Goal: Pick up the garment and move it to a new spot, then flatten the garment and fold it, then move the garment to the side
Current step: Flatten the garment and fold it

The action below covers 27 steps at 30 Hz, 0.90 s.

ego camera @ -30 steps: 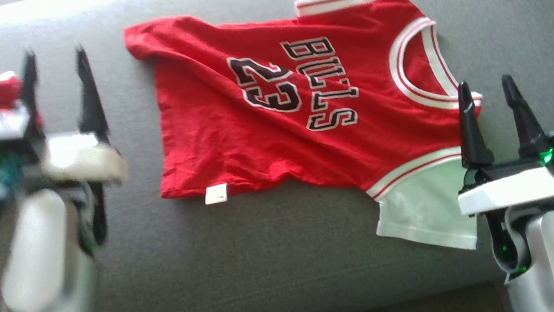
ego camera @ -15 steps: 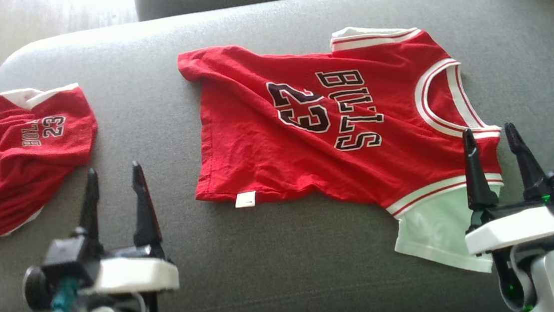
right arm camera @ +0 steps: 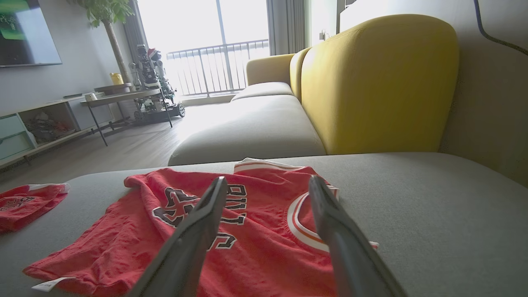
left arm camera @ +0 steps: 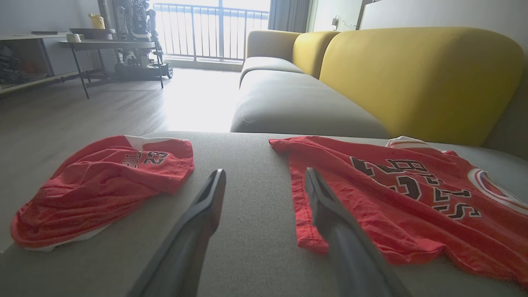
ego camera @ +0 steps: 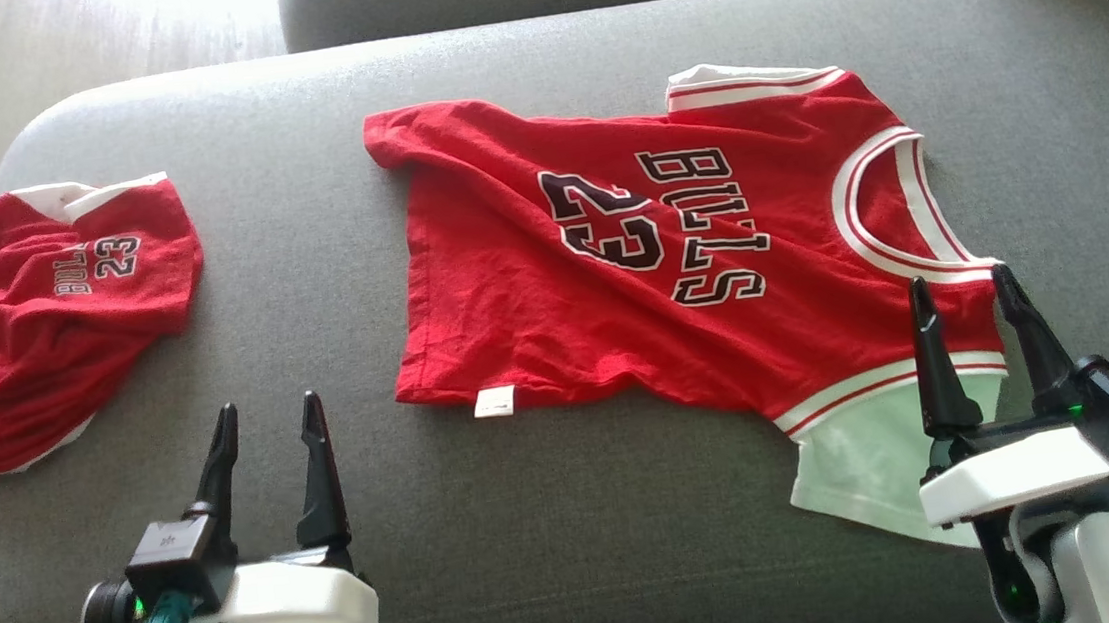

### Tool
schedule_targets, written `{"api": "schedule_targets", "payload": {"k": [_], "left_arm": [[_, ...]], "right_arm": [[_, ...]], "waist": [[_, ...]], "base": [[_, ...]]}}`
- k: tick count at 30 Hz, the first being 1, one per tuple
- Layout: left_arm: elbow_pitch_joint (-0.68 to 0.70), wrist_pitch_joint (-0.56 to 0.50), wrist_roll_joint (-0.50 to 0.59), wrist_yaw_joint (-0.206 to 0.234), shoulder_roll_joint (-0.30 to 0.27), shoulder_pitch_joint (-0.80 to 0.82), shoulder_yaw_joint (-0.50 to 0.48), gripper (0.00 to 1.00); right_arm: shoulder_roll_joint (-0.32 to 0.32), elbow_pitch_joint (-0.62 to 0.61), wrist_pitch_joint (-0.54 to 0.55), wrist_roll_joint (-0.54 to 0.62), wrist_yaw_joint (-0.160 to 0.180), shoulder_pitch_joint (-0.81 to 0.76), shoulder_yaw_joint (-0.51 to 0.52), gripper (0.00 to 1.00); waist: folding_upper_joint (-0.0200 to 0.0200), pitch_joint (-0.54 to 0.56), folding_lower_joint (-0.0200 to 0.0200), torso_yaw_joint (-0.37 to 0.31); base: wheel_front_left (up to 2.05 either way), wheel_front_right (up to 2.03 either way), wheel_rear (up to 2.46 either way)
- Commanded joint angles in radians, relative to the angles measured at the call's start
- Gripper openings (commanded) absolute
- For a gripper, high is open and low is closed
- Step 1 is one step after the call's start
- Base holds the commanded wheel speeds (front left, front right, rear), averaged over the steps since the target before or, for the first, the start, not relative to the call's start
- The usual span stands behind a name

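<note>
Both pairs of jaws stand wide open and hold nothing. The left gripper hovers over bare cushion, just short of the hem of the jersey and near its tag. The right gripper hangs at the other end, over the striped armhole trim and the white sleeve. Whether its tips touch the cloth cannot be told.

The jersey lies face up along the middle of the cushion, hem to the robot's left and collar to its right. Diagonal wrinkles cross it, and the far hem corner is rumpled. It probably lies there because the open middle leaves room to smooth and fold it. With one gripper at each end, the arms look set to flatten it. A second red garment sits bunched at the cushion's left edge, well apart, likely kept out of the way.
</note>
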<state>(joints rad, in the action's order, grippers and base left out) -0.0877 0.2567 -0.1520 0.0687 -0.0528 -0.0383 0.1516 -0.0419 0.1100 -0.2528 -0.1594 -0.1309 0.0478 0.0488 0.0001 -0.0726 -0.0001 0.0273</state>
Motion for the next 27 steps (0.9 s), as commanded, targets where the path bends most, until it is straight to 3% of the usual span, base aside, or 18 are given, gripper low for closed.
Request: {"api": "schedule_targets", "payload": {"k": [1, 14, 20, 21, 27], "left_arm": [[0.021, 0.005, -0.011, -0.004, 0.002, 0.042, -0.027, 1.0], [-0.19, 0.005, -0.048, -0.042, 0.002, 0.164, 0.044, 1.0], [-0.337, 0.005, -0.082, 0.005, 0.003, 0.237, 0.035, 1.0], [-0.394, 0.005, -0.094, 0.03, 0.003, 0.266, 0.023, 1.0], [-0.484, 0.005, -0.097, 0.049, 0.003, 0.317, 0.012, 1.0]], "right_arm": [[-0.008, -0.025, -0.009, -0.007, 0.0, 0.021, -0.025, 1.0], [-0.008, -0.039, -0.009, -0.011, 0.0, 0.056, -0.042, 1.0], [-0.008, -0.05, -0.009, -0.017, 0.0, 0.072, -0.044, 1.0], [-0.008, -0.053, -0.009, -0.019, 0.0, 0.076, -0.045, 1.0], [-0.008, -0.055, -0.009, -0.024, 0.0, 0.075, -0.037, 1.0]], "waist": [[-0.0001, -0.006, 0.0001, -0.007], [-0.0001, -0.107, 0.0001, -0.111], [-0.0001, -0.142, 0.0001, -0.152], [-0.0001, -0.152, 0.0001, -0.163], [-0.0001, -0.168, 0.0001, -0.175]], "base": [[0.0, 0.0, 0.0], [0.0, 0.0, 0.0], [0.0, 0.0, 0.0], [0.0, 0.0, 0.0], [0.0, 0.0, 0.0]]}}
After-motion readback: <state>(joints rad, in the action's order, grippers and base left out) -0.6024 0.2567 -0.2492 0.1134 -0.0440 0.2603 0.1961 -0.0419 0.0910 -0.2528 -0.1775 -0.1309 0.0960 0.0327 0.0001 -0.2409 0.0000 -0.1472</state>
